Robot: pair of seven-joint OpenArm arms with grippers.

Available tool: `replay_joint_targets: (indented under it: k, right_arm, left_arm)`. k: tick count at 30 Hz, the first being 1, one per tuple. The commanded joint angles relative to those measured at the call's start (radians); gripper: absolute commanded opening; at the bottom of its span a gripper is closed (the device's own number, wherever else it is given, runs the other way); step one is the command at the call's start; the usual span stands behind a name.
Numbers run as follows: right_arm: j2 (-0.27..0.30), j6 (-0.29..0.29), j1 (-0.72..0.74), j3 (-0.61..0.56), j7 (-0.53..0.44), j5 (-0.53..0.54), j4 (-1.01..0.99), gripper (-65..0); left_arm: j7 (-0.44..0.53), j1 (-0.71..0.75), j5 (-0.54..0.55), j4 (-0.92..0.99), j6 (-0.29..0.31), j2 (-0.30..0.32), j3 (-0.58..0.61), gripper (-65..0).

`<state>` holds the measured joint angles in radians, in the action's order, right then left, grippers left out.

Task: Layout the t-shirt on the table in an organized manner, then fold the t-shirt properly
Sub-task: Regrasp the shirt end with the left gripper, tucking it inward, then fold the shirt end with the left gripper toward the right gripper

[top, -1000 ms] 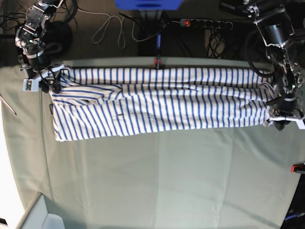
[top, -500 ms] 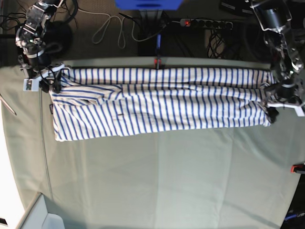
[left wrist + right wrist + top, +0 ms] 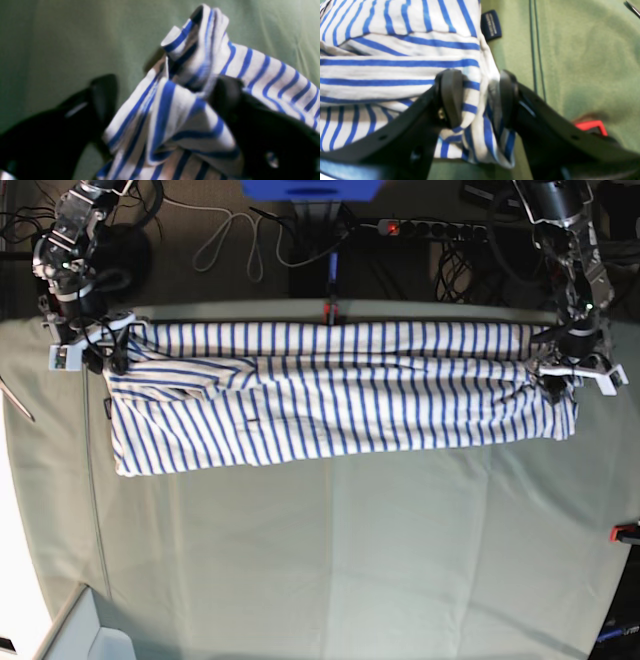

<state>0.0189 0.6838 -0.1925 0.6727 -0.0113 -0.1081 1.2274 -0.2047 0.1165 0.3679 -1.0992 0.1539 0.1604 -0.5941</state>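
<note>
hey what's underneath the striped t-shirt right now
The table with its pale green cloth lies under the t-shirt and shows bare all around it. What sits beneath the shirt's folded layers is covered, so I cannot tell.

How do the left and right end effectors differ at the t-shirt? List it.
The right end effector stands part open at the edge of the t-shirt; the left end effector has its jaws standing wide, one finger clear of the bunched cloth. The right end effector works beside the dark neck tag; the left end effector is at the opposite end. Both are black.
</note>
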Motion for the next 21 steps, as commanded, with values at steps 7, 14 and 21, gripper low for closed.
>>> replay_joint_targets:
  k: [7,14,21]
  right_arm:
    - [0.01,0.014,0.001,0.002,-0.022,0.011,0.015,-39.6]
    - [0.008,0.014,0.001,0.002,-0.022,0.011,0.015,-39.5]
    - [-0.015,0.014,0.003,0.002,-0.022,0.011,0.019,-39.4]
  left_arm:
    - [-0.006,-0.034,-0.004,-0.015,0.002,0.009,-0.002,-65.0]
    - [-0.006,0.051,-0.007,-0.302,0.0,-0.054,0.047,-65.0]
    - [-0.006,0.193,-0.01,-0.591,-0.003,-0.126,0.349,-65.0]
